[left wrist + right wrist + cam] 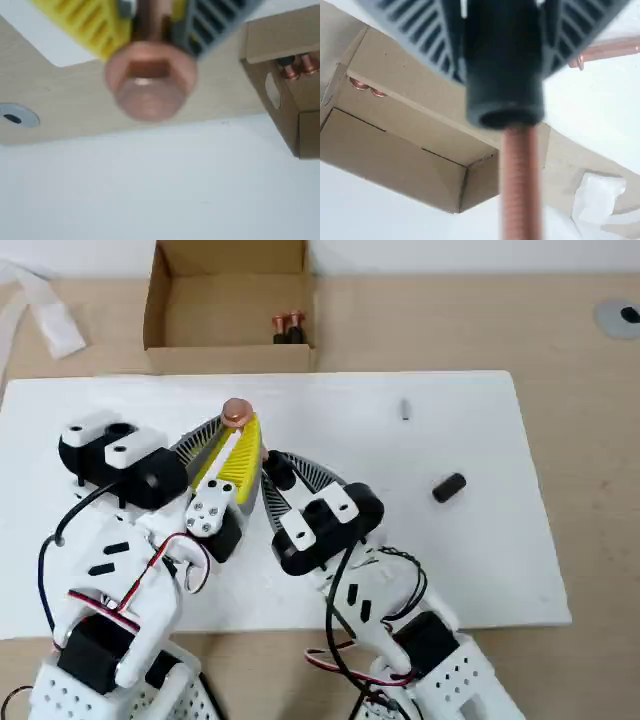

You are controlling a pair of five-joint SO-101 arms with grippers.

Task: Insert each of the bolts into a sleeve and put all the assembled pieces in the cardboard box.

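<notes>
One cardboard box (155,310). Two assembled pieces (288,328) lie inside it. Outside it there is one bolt (236,412) and two black sleeves: one held sleeve (505,65) and one loose sleeve (449,487).

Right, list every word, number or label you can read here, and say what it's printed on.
None. No readable text shows: the cardboard box, the bolt, the sleeve and the white mat carry no print I can make out.
</notes>
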